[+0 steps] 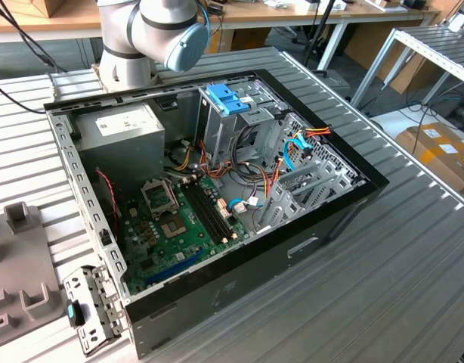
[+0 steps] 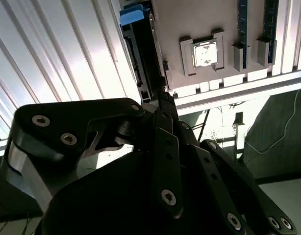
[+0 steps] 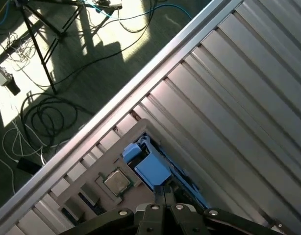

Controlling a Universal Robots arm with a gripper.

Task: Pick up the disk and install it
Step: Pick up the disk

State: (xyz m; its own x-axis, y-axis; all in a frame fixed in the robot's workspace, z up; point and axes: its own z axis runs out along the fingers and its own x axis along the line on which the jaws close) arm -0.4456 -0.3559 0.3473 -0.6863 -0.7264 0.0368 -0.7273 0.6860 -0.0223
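One arm, one gripper: your gripper (image 3: 163, 191) hung close over the grey tray (image 3: 139, 128), its tips right at the disk.
Fingers: you had them pressed together, with a thin slit between them and nothing I could see caught there.
Disk: the disk (image 3: 151, 169) stood on edge in a slot along the tray's rim, blue frame uppermost, not yet lifted out.
Same disk, second wrist view: its blue end (image 2: 132, 14) showed at the tray's rim, with the dark edge running towards your fingertips.
Tray neighbours: a processor chip (image 3: 117, 181) lay in a recess of the tray just beside the disk, and memory sticks (image 2: 242, 24) sat in slots farther across the tray.
Under the tray: the ribbed metal table (image 3: 229, 98).
Near the tray: the open computer case (image 1: 239, 280) sat on that table.
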